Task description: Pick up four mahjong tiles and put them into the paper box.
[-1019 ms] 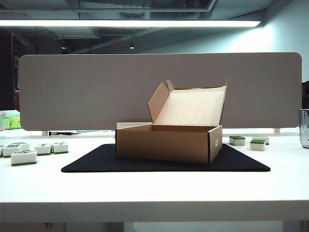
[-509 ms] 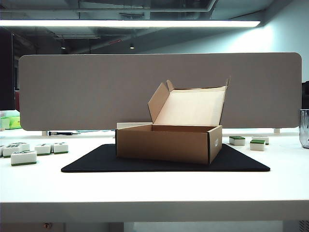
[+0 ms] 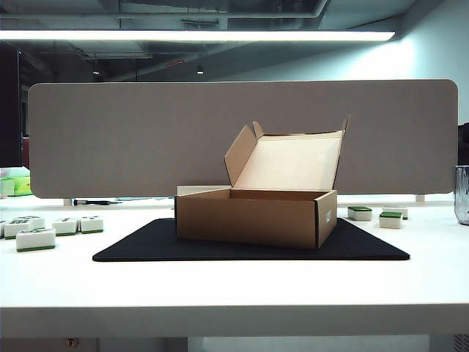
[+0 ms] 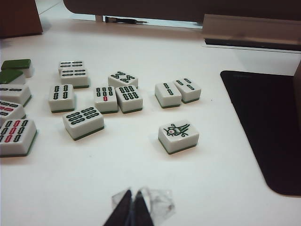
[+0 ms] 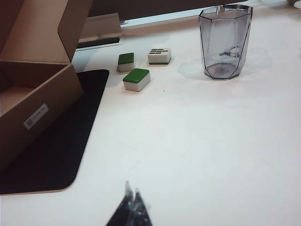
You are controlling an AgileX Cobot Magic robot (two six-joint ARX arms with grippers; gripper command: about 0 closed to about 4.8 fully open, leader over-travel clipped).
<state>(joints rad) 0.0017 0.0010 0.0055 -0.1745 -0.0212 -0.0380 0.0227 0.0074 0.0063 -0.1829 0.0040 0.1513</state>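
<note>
The green-topped tiles (image 5: 136, 79), right of the open box (image 3: 256, 216) on the worktop (image 3: 234, 286), look hard, glossy and slippery, best pinched across their short white sides; left gripper (image 4: 131, 209) and right gripper (image 5: 131, 209) hover pressed together, empty.

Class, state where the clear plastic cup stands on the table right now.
In the exterior view the clear cup stands at the table's far right edge, beyond the green-topped tiles right of the paper box.

Left gripper (image 4: 133, 209) cut off (tips only), right gripper (image 5: 132, 209) likewise, edge tiles (image 4: 14, 136) cropped
</note>
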